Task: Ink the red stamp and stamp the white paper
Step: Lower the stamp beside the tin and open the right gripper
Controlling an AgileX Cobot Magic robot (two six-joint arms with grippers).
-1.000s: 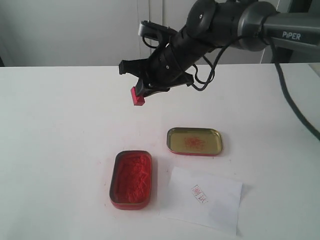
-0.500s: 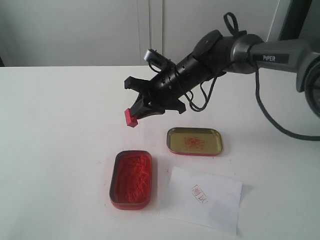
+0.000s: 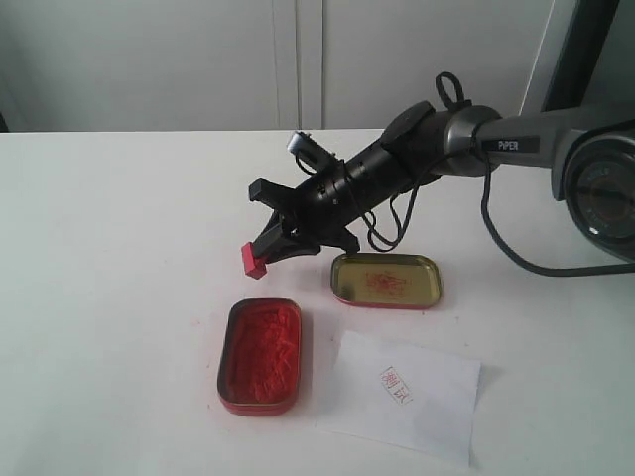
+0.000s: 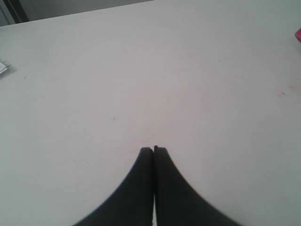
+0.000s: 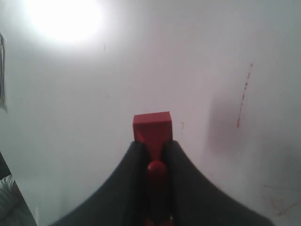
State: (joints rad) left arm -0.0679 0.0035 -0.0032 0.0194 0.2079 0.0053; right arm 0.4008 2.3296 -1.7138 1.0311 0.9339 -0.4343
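Hanging off the desk (image 3: pixel 119 248), the red stamp (image 3: pixel 255 262) is clamped by its knobbed handle in the right gripper (image 3: pixel 266 250). Square base leads, tilted down and out toward the desk surface. Whether the base touches the desk cannot be told from the exterior view.

Right wrist view: stamp (image 5: pixel 151 127) sits between the two dark fingers of the right gripper (image 5: pixel 153 146), which are closed snug on the handle. The round knob shows in the narrow gap and the block base juts past the fingertips. Bare desk beyond it, with a thin streak of red marks (image 5: pixel 242 99) off to one side.

Position relative to the rest, exterior view: stamp is just beyond the far left corner of the red ink tin (image 3: pixel 223 357), not over it, and left of the gold-lined lid (image 3: pixel 338 272). Right arm reaches in from the right, low and nearly level, passing behind the lid.

Red ink tin lies open and full of rough red paste. Lid sits apart from it, inside up, with a red smear in the middle.

The white paper (image 3: pixel 437 402) lies flat at the near right, close beside the tin and in front of the lid. One small red oblong seal print (image 3: pixel 396 385) is on it, a little skewed.

Left gripper (image 4: pixel 154 149): the fingers are pressed together with nothing between them, over bare desk.
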